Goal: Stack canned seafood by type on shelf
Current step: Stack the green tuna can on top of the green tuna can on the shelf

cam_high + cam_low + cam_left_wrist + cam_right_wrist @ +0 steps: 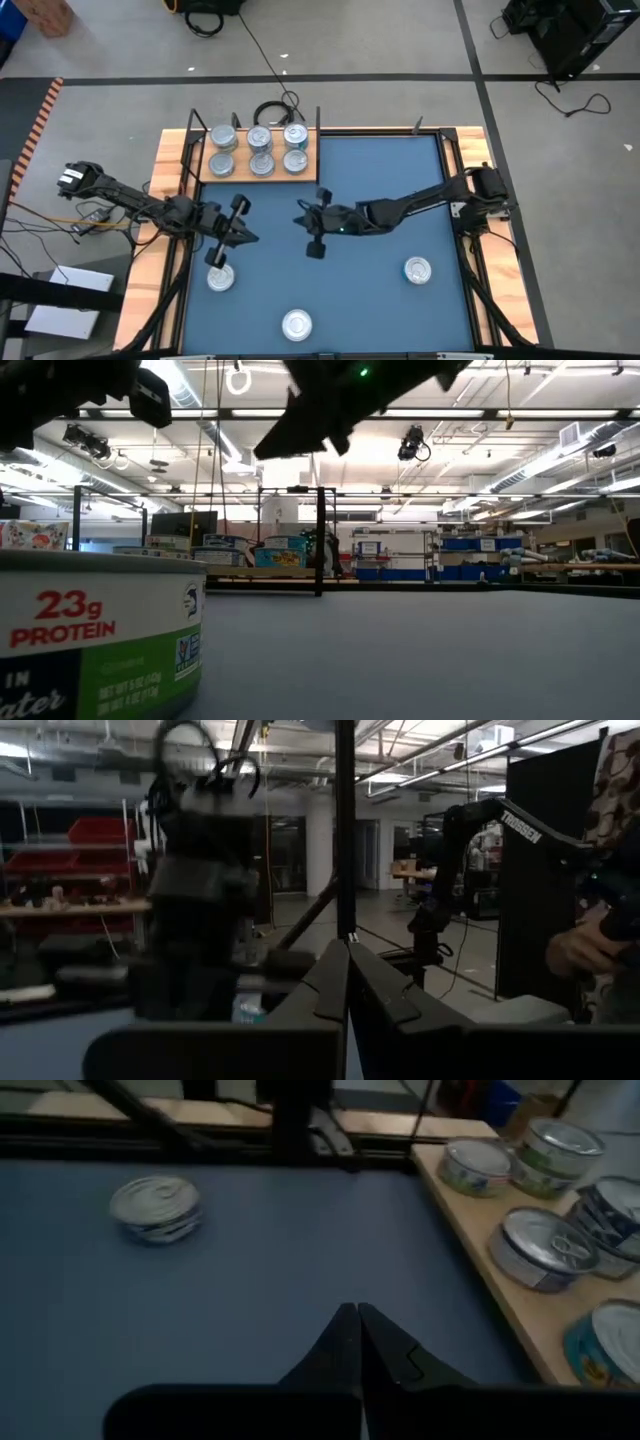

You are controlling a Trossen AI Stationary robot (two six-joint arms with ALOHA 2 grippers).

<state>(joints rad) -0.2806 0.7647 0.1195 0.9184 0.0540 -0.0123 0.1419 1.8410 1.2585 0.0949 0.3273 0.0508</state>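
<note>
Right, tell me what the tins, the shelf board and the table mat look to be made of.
Tins: likely metal, with shiny silver lids that catch the light, pull-tabs, and printed paper-like labels around the sides.
Shelf board: looks like light-brown wood, matte, with a pale raw-looking edge.
Table mat: blue, dull and without glare; rubber, foam or fabric, can't tell which.

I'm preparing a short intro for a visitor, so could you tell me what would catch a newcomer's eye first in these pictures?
First, the two dark arms meeting over the middle of the blue mat, the left gripper and right gripper both shut and empty. Next, the cluster of shiny tins on the wooden shelf at the mat's far left corner. Three loose tins lie on the near part of the mat, one just beside the left gripper.
</note>
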